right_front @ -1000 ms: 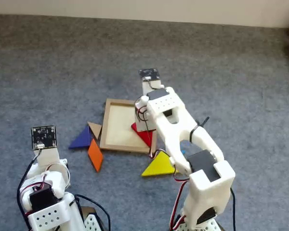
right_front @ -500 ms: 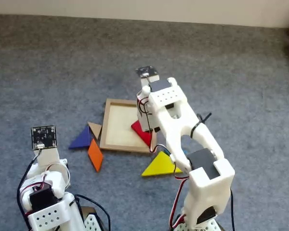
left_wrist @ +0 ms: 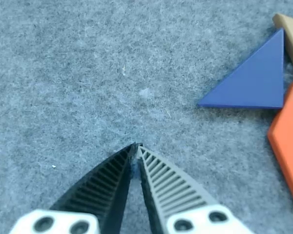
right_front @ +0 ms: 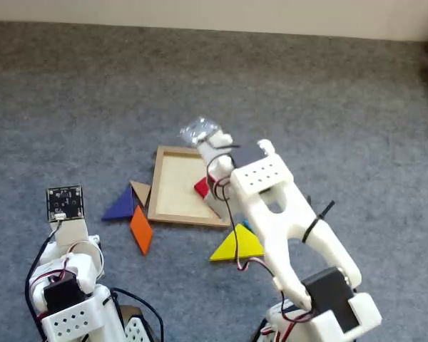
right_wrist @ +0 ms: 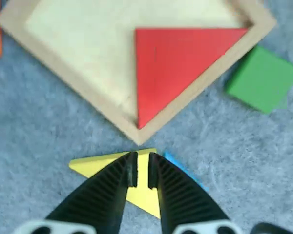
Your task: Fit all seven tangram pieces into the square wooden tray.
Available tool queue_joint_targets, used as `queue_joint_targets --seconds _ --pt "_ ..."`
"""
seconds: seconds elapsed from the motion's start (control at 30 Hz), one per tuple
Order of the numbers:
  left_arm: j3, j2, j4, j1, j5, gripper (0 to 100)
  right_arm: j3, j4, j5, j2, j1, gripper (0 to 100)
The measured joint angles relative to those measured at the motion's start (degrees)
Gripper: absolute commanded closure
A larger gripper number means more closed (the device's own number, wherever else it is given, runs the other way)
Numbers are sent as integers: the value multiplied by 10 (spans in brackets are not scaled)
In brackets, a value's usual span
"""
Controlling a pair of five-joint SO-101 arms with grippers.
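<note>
We find the work laid on grey carpet. The right arm stretches over the square wooden tray. Its right gripper hangs above the yellow triangle, just outside a tray corner, with its jaws drawn to a narrow slit and nothing between them. We judge it stands ready to take that piece next.

The left gripper is closed with its tips touching, empty over bare carpet near the blue triangle.

One piece is seated: the red triangle lies with its long edge along a tray wall, apex inward, which we judge leaves room for the others.

Six pieces remain outside:
- Beside the tray's left wall: the blue triangle, an orange parallelogram and a tan triangle.
- Near the red-triangle side: the yellow triangle, a green square and a small light-blue piece.
</note>
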Motion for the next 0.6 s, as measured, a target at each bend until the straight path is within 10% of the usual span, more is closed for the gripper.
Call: queue_joint_targets --seconds 0.37,0.6 --pt "0 0 0 0 0 993 93 -1 91 -11 -23 587" --pt "0 0 0 0 0 993 142 -4 153 -12 -40 548"
